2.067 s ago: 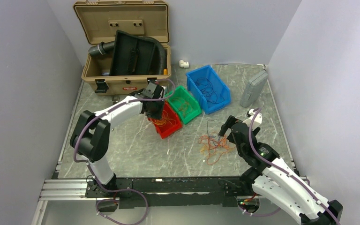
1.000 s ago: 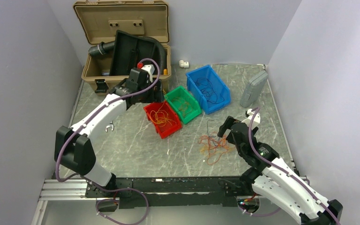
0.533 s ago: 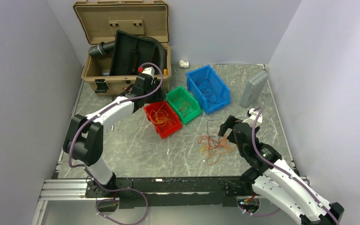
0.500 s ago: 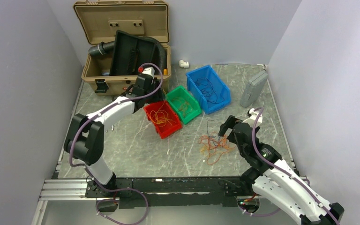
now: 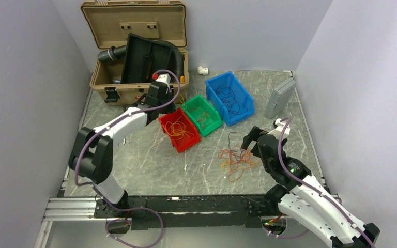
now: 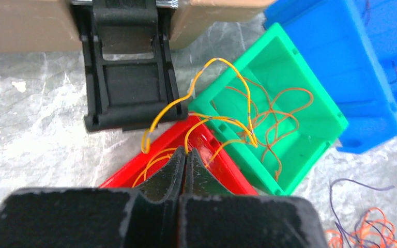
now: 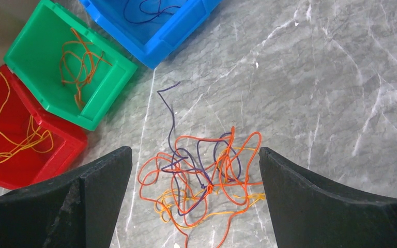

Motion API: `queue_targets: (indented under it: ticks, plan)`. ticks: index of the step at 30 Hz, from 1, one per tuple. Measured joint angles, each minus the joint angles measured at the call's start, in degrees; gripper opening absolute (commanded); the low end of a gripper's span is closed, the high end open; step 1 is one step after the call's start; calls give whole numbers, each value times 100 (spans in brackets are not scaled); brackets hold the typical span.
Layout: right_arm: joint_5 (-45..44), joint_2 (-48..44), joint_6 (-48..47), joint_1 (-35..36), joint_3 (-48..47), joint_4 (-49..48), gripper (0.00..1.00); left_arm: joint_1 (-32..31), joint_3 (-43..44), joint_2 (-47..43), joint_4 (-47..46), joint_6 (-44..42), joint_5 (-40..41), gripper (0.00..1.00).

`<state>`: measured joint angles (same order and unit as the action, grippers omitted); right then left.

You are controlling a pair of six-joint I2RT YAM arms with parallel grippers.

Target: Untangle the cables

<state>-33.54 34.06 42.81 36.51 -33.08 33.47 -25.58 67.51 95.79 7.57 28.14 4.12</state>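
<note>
Top view: the left gripper (image 5: pixel 169 106) sits at the back corner of the red bin (image 5: pixel 179 147). The right gripper (image 5: pixel 249 140) hovers beside the tangle (image 5: pixel 235 161) of cables on the table (image 5: pixel 150 165). The red, green (image 5: pixel 212 129) and blue (image 5: pixel 238 120) bins each have a few cables in them.

Left wrist: jaws pinched together, and a yellow cable (image 6: pixel 219 60) runs right into the tips, so it looks clamped. It loops up, then hangs down into the red bin, in with the yellow strands there. My worry is that pulling it could drag those strands out, or snag a bin rim and shift it.

Right wrist: jaws wide apart, with the tangle lying on the table between them, touching neither. Close here and it probably grabs nothing, as the fingers are well above the clump.
</note>
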Motion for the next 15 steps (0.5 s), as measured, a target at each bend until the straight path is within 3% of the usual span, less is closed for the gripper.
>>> queue_targets:
  ticks: [8, 15]
  plan:
    - [31, 114, 2, 0, 0, -24, 94, -76, -503, -1307, 372, -46, -157, 0]
    - [107, 136, 7, 0, 0, -57, 94, -177, -767, -1425, 964, -48, -339, 0]
